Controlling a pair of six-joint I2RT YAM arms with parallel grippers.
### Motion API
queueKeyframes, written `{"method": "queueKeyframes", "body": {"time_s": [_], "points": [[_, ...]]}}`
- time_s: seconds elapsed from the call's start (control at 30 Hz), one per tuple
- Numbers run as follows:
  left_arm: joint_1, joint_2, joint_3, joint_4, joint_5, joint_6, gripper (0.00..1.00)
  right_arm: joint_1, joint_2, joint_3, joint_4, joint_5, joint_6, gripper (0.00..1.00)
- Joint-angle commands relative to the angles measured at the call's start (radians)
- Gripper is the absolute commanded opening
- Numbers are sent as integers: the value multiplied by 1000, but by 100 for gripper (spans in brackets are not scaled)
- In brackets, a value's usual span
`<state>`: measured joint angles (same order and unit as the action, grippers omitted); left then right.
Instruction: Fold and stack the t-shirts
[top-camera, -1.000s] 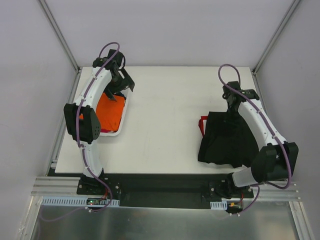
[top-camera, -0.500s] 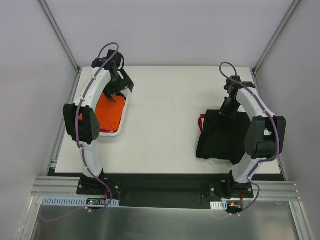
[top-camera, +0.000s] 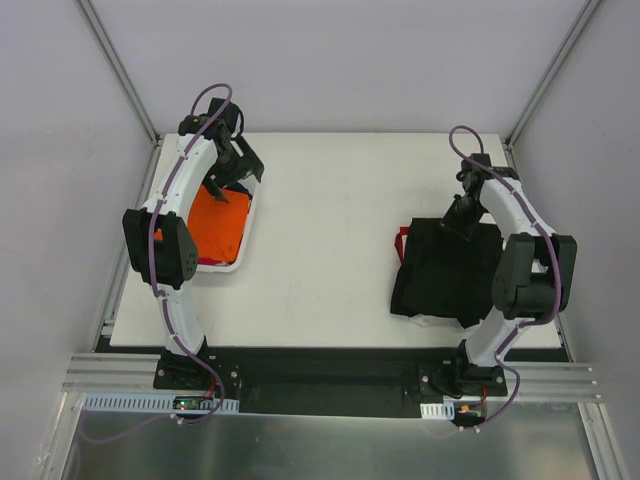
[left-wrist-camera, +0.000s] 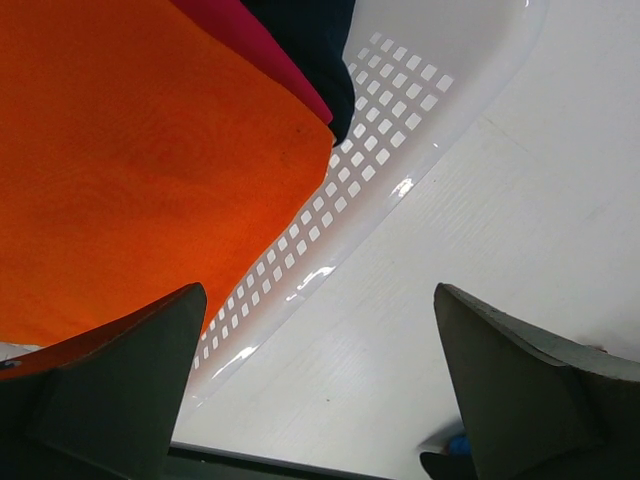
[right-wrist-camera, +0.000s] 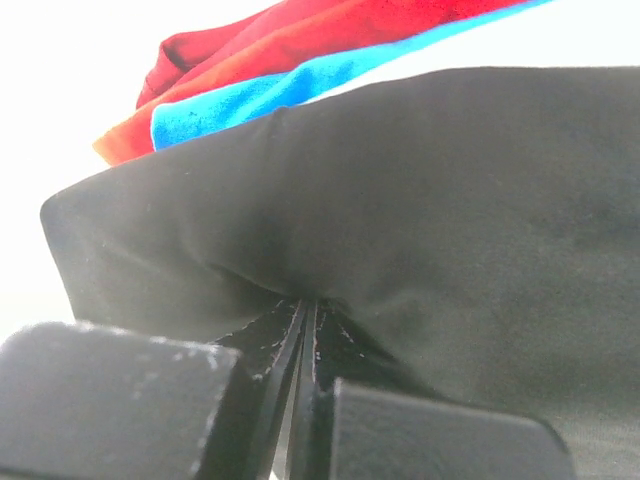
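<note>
T-shirts sit in two spots on the white counter. An orange t-shirt fills the white lattice basket, with a magenta t-shirt and a dark one tucked beside it at the basket's wall. A black t-shirt lies spread flat well to the right of the basket, a red t-shirt poking out from under it on the side that faces the basket. The right wrist view also shows a bright blue strip of cloth just under that red.

The left arm rises from its base near the basket's near end, bends at the elbow beside the basket's left wall, and runs its forearm along to the far end. There the left claw hangs over the basket's right rim. Its fingers are spread wide with nothing between them, and the orange cloth is just beneath one of them.

The right arm stands far to the right of the basket. Its elbow is folded over the black t-shirt's near right part, and the forearm arches away with the wrist tipped down at the shirt's far edge. The right claw is squeezed tight, with a pinch of the black cloth puckering into the seam between its fingertips.
</note>
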<state>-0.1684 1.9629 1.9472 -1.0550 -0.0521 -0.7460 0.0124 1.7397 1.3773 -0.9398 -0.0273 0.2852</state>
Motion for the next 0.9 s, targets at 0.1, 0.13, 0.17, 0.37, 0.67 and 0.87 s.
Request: {"method": "queueKeyframes", "body": {"time_s": [0.1,0.13,0.17,0.37,0.67,0.87], "points": [[7,-32,-8,1,29,7,99,-64,-23,-61,-21,-13,71,1],[7,-29,-8,1,31,8,99,-72,-29,-70,-21,-8,74,1],[9,-27,-8,0,32,7,99,-87,-41,-76,-21,-8,74,1],[17,-30,-11,3,35,8,99,-161,-89,-113,-37,16,106,1],[20,-32,-18,4,43,8,99,-227,-85,-124,-73,56,115,1],[20,-27,-19,6,46,5,99,-304,-83,-136,-83,46,97,1]]}}
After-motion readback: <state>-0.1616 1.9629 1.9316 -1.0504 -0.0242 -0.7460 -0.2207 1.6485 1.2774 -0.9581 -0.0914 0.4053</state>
